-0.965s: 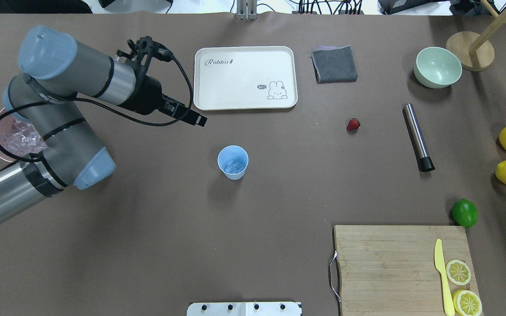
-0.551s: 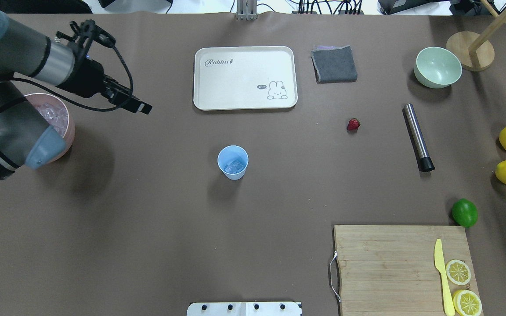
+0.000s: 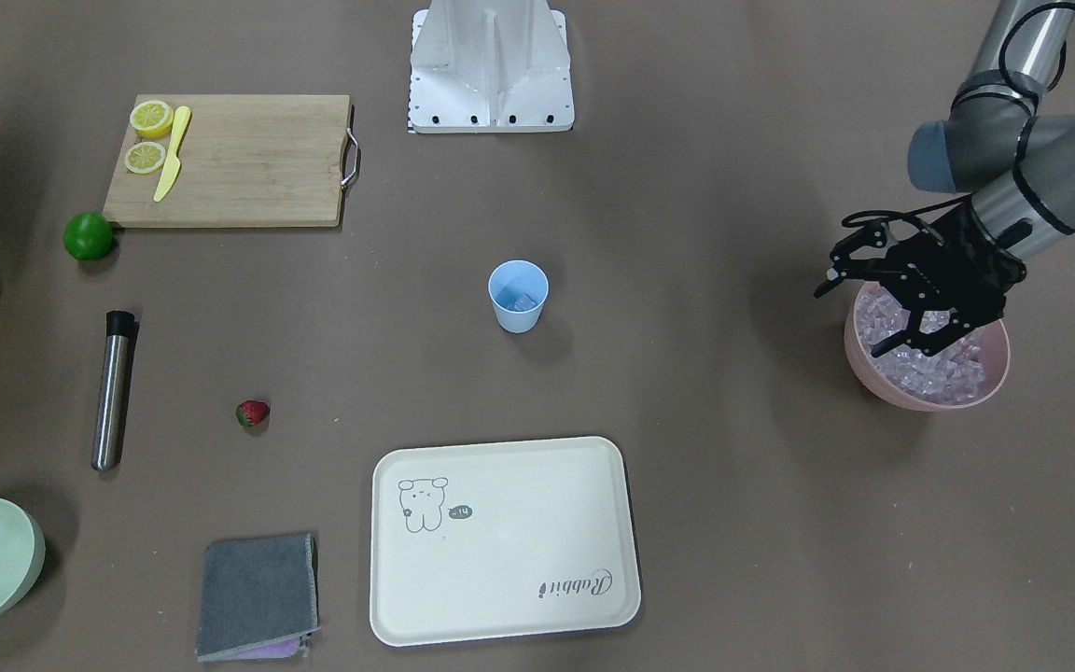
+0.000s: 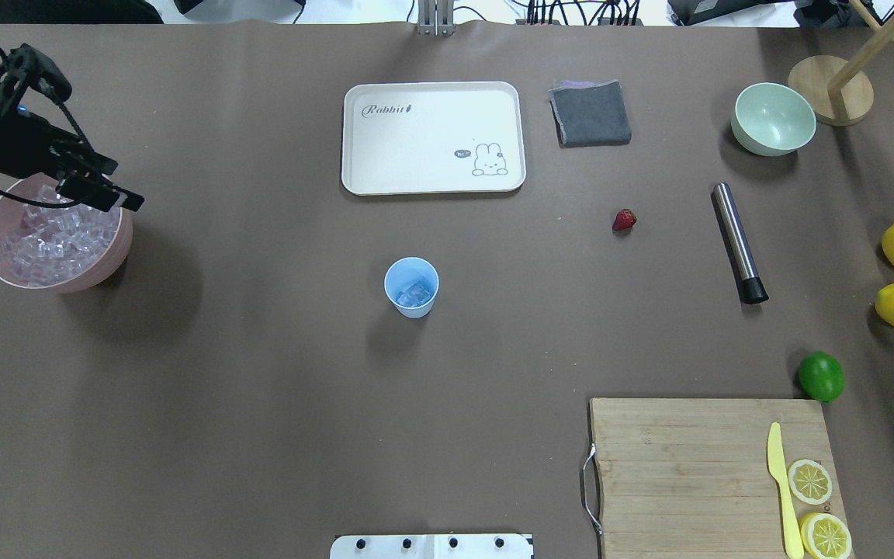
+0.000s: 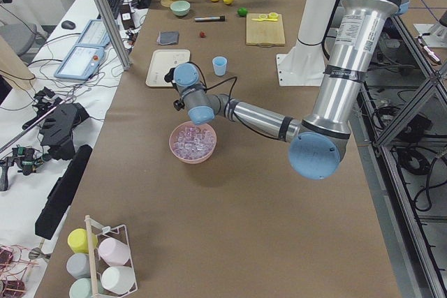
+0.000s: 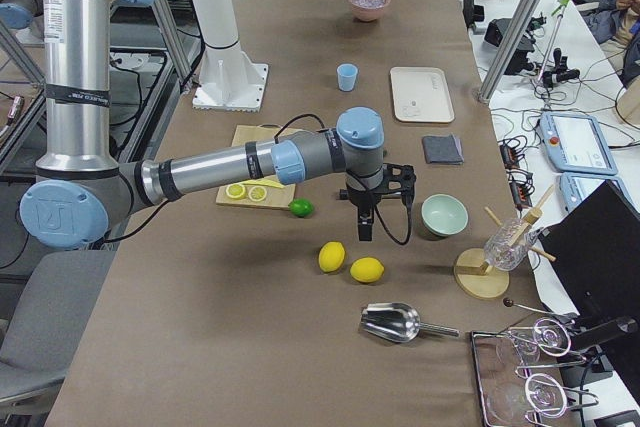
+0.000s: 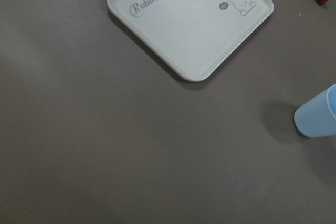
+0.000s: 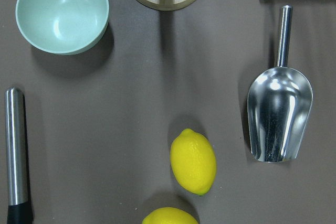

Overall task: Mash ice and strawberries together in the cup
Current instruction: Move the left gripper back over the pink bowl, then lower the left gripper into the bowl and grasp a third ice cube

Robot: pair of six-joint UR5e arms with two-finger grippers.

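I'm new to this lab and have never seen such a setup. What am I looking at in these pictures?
It is a two-armed robot at a brown table. Two pictures look down from opposite sides, two look along the table from its ends, and two come from wrist cameras. The left claw, open, hovers over a pink bowl of ice. The blue cup holds a few cubes. The strawberry lies on the table. The right claw hangs near the lemons, open.

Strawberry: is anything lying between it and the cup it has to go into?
Nothing visible. Only bare table lies between the strawberry and the cup. The tray sits off that line, and the metal rod lies beyond the strawberry.
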